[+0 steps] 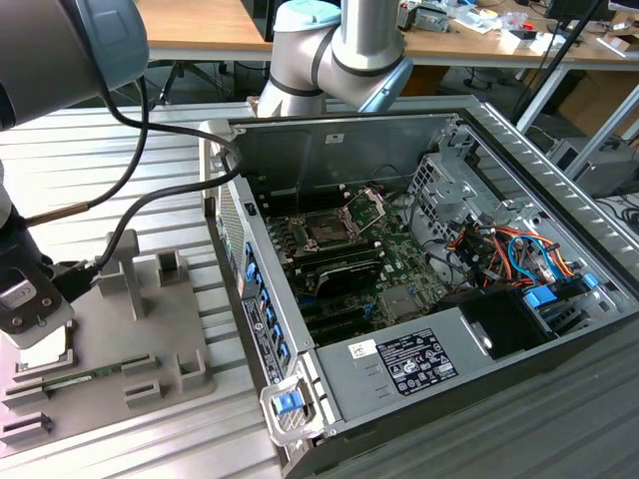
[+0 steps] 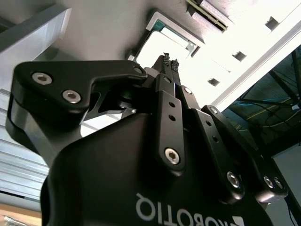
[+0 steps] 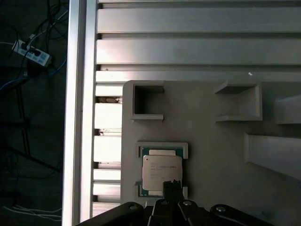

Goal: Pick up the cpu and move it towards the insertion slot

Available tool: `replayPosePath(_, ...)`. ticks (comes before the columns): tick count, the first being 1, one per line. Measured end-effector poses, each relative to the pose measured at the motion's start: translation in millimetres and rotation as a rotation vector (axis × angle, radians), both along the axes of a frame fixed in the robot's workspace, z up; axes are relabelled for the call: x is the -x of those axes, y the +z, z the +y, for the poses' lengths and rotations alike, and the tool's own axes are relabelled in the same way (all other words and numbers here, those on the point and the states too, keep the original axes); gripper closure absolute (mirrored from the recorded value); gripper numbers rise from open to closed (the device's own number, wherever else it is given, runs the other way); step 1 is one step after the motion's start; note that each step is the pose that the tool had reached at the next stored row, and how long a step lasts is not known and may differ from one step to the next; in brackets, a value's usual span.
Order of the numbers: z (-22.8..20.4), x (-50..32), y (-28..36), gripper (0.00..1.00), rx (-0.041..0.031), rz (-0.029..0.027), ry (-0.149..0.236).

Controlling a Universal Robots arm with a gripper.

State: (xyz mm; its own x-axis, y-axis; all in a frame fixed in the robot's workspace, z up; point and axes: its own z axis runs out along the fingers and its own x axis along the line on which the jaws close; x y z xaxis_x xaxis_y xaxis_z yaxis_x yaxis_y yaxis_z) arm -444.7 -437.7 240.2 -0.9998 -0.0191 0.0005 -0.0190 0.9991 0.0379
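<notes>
The cpu (image 3: 162,172), a small square chip with a silvery top, lies flat in its square holder on the grey plastic tray (image 3: 216,155). In the exterior view the cpu (image 1: 47,351) is at the far left, right under my gripper (image 1: 36,332). In both wrist views the gripper (image 3: 173,185) (image 2: 169,62) has its two black fingertips pressed together, shut, over one edge of the chip. Whether they touch it I cannot tell. The insertion slot (image 1: 329,230), its metal frame hinged open, sits on the green board inside the open computer case, near the exterior view's middle.
The tray (image 1: 150,339) carries upright blocks and a thin green memory stick (image 1: 85,375). The case's side wall (image 1: 255,299) stands between the tray and the board. Cables (image 1: 120,200) trail from my arm. Coloured wires and a power supply (image 1: 419,359) fill the case's right side.
</notes>
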Motion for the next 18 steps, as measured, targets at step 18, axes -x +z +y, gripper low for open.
replayPosePath(18, -3.3, 0.0, -5.7, 0.89, 0.0000, 0.0000, 0.000)
